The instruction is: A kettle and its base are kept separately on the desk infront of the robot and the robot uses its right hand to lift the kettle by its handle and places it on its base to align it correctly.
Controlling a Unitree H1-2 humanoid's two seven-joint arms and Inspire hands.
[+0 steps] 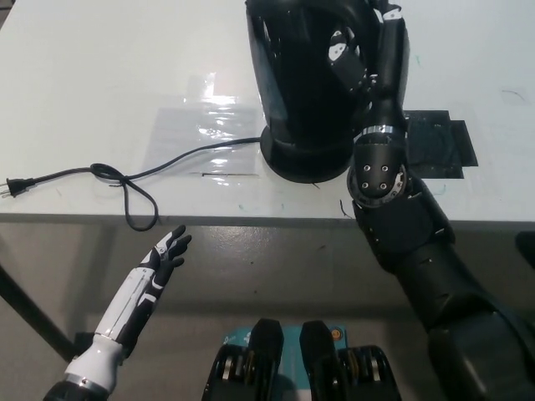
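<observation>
Right hand clamped on the kettle handle, kettle held just above its base. Left hand hangs below the desk, fingers apart.

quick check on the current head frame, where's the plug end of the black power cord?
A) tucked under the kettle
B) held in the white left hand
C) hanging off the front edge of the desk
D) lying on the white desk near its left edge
D: the plug end of the black power cord lies flat on the white desk at far left, while the white left hand hangs open below the desk edge, holding nothing.
</observation>
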